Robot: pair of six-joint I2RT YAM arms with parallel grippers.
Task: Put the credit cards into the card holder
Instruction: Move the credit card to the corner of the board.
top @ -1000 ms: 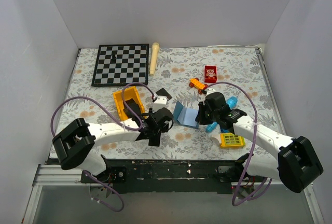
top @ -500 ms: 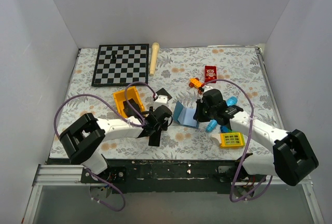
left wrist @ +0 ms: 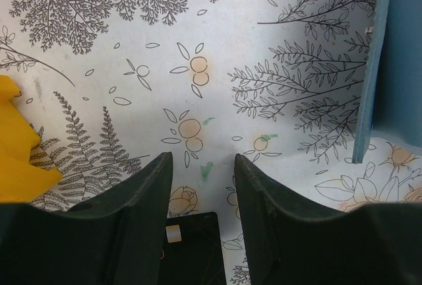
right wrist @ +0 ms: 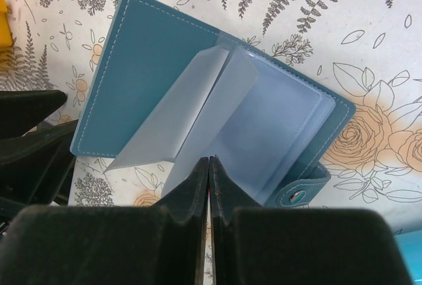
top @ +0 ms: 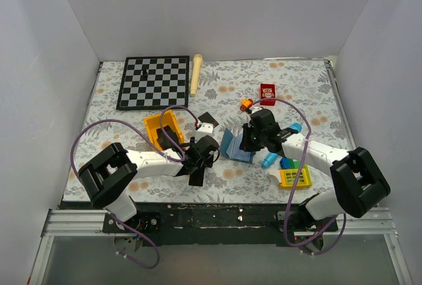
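Card holder (top: 234, 145) lies open on the bench (top: 303, 87) around the middle, between the two claws, one cover tilted up, clear inner sleeves (right wrist: 264, 140) fanned out. Right claw (right wrist: 209, 161) is closed, jaws pressed together, tips at the lower edge of the sleeves; can't tell if a sleeve is pinched. Left claw (left wrist: 201, 163) sits just left of the holder, jaws partly apart, holding nothing, over bare bench.
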